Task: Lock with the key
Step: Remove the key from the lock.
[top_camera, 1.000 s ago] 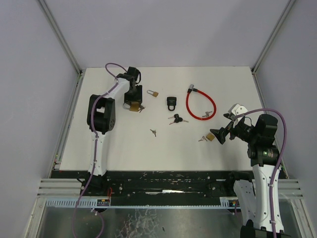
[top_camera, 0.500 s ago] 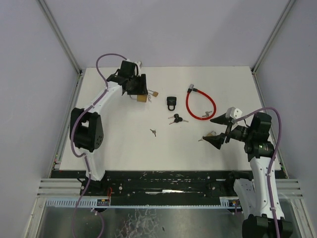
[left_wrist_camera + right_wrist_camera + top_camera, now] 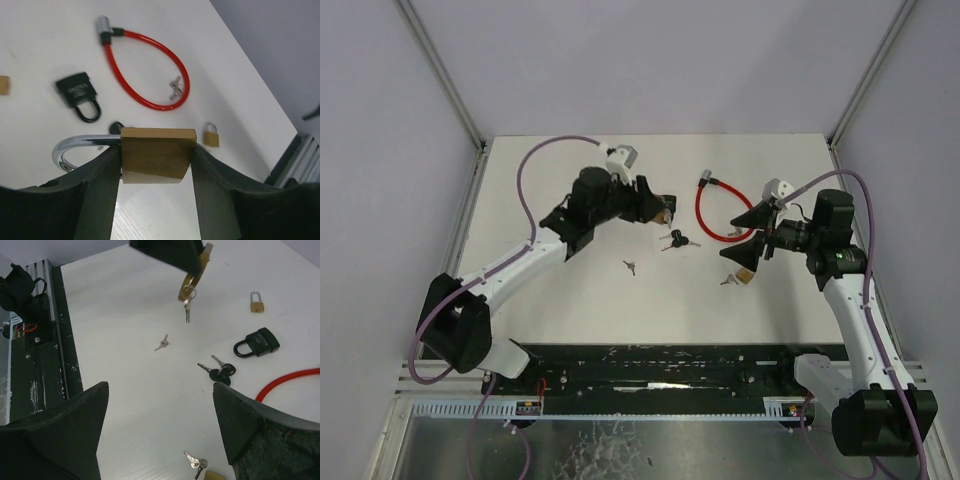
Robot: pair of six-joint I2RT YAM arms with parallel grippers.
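The left gripper (image 3: 655, 210) is positioned over the middle of the table (image 3: 570, 290), with its arm extending diagonally from the near-left corner. Its jaws are set at a medium width and clamp the body of the large brass padlock (image 3: 156, 159) by its two side faces. The padlock is held clear of the table surface, with its chrome shackle (image 3: 67, 147) projecting sideways. In the right wrist view, a hanging key (image 3: 187, 310) dangles from the lower end of this padlock. A pair of joined small keys lies on the table nearer the arm bases. Three black-headed keys (image 3: 675, 240) lie just beside the held padlock. A black padlock (image 3: 80, 92) rests flat on the table beyond them. A small padlock (image 3: 256, 302) lies farther back. The red cable lock (image 3: 725, 210) forms a loop to the right of centre, and another small key (image 3: 175, 87) lies inside it. A second small padlock (image 3: 744, 275), with keys attached, lies just in front of the right gripper (image 3: 745, 236). The right gripper's jaws are spread wide, with nothing between them.
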